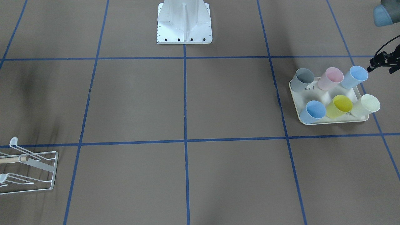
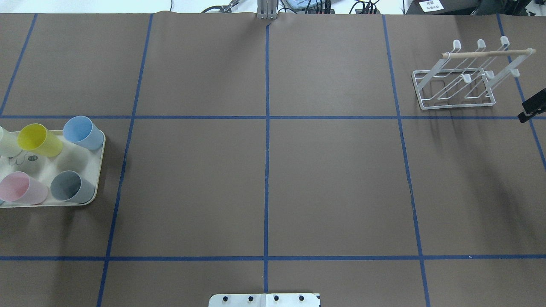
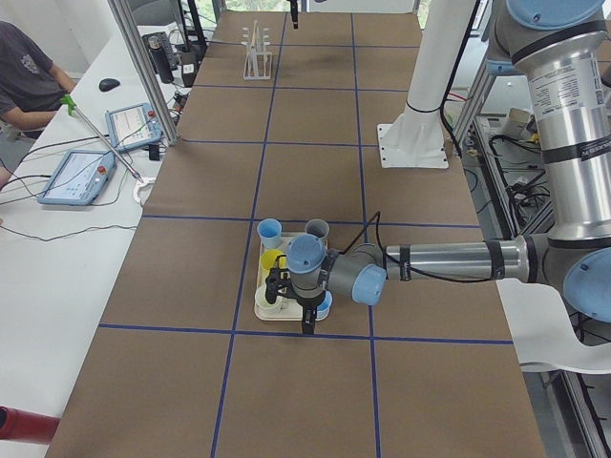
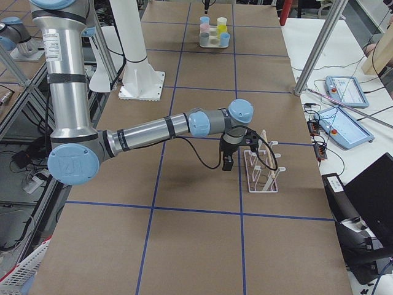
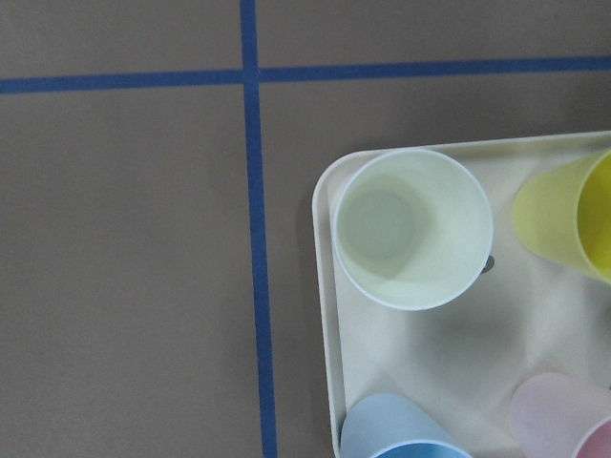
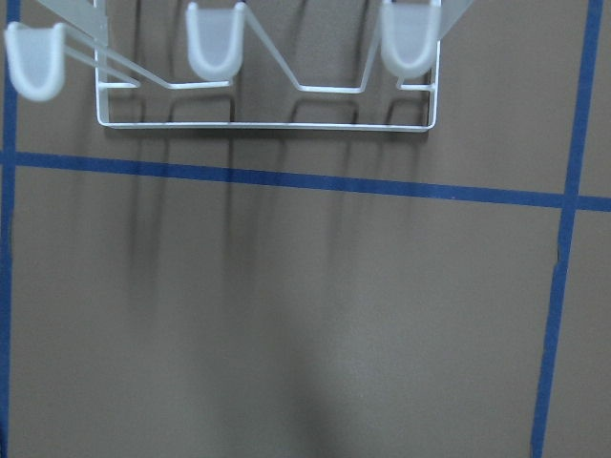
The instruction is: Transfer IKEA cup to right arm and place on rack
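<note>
Brown taped table: pale IKEA cup stood upright on tray near left gripper, ready for pickup; right gripper held beside rack for handover. Both grippers are open.

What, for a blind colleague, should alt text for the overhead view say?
Brown table with blue tape grid: a tray of coloured cups at the left edge, a white wire rack far right, the right pincer beside it.
</note>
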`<state>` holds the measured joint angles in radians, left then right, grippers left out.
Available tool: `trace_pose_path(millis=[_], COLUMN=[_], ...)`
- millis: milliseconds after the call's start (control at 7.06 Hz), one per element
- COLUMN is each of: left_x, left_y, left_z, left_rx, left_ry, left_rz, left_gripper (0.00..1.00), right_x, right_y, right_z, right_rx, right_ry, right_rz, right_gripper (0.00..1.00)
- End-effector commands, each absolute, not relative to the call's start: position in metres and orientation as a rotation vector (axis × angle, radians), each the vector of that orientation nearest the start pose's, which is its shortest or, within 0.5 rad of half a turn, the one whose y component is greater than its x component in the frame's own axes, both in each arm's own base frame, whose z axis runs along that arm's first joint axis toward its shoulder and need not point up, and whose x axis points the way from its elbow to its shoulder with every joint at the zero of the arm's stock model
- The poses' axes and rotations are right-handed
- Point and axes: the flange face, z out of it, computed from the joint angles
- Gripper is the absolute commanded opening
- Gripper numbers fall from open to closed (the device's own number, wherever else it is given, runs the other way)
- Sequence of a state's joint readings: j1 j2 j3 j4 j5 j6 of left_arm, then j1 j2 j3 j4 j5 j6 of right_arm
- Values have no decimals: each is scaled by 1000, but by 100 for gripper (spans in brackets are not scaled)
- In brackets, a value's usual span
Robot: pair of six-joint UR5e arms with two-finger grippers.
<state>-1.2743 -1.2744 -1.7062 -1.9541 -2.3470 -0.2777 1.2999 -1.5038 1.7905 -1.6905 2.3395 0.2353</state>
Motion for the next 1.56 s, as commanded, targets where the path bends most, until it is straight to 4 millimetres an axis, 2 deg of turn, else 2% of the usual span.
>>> trace_pose_path(millis=[0,283,425,567,708,850,1133,1275,1417], left_x=[70,84,89,90,92,95,98,77,44], left_y=[-369,-371,-382,-384,-388,-395,-392,-396,-402], left_z=[688,703,703,702,699,691,677,669,662], left_rx=[-54,-87,-83,-81,-80,-62,-93,-60,20], left_ry=[797,791,794,797,800,807,933,963,967], left_rz=[151,178,182,181,177,185,203,168,159], left_gripper=[100,100,100,69,4,0,0,0,0], right_x=[-83,-86,-89,-91,-91,-92,-93,-93,-99], right_y=[-513,-517,-520,-520,-520,-520,-522,-523,-530], right_z=[528,526,522,521,521,521,517,516,504], right_rx=[-40,-37,-31,-31,-32,-32,-25,-24,-5], right_ry=[-783,-782,-784,-784,-784,-784,-785,-783,-790], right_rz=[-112,-116,-124,-127,-127,-130,-133,-132,-147], right_gripper=[100,100,100,100,100,100,100,100,100])
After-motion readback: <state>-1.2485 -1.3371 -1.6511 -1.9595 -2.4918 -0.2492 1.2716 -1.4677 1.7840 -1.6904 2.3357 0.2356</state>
